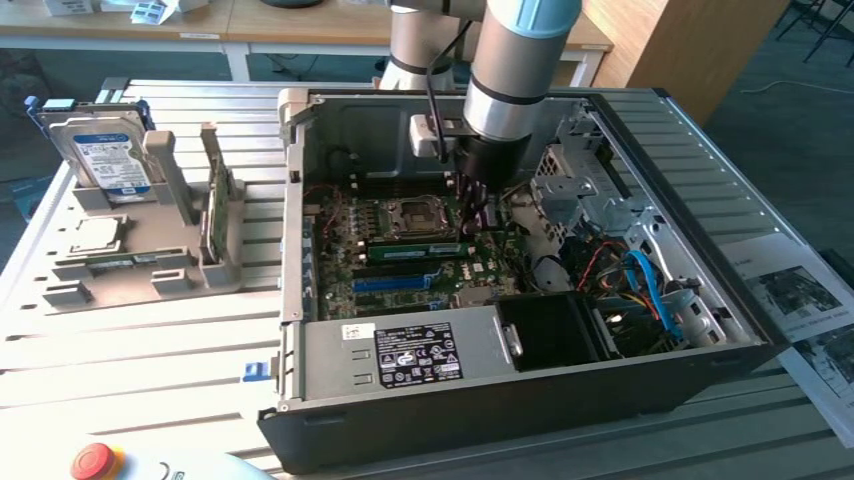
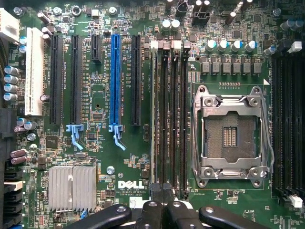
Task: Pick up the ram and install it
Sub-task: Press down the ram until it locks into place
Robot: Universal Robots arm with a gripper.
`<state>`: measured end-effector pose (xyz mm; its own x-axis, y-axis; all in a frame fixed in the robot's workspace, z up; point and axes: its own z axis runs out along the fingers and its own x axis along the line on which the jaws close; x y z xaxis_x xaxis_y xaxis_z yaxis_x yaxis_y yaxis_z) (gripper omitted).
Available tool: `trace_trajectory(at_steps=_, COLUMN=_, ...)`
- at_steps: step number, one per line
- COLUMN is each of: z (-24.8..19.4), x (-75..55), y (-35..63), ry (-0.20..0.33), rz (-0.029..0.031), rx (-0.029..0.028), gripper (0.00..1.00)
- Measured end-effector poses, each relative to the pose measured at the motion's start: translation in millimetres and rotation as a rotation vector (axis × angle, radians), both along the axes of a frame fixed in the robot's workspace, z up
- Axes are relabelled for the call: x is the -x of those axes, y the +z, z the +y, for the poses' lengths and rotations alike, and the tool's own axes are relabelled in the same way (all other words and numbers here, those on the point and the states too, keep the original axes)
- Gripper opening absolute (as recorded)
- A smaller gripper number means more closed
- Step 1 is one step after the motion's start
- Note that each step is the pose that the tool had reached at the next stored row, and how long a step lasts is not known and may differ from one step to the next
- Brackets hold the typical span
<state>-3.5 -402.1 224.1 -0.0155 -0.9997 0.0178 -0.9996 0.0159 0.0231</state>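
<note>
Ram (image 1: 414,250) in the exterior view is a green stick lying along the motherboard slots beside the CPU socket (image 1: 407,213), inside the open PC case (image 1: 534,400); gripper (image 1: 473,200) is at its end, jaws narrow. Wrist view: closed fingertips (image 2: 153,212) sit over the memory slots (image 2: 172,119); can't tell if it's seated. Press straight down, stick square to the slot.
</note>
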Motion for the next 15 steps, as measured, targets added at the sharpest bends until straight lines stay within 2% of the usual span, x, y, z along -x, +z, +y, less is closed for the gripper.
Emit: trace_trajectory(at_steps=15, z=0.0, x=0.0, y=-1.7, ry=0.0, rz=0.0, rx=-0.0001, gripper=0.1)
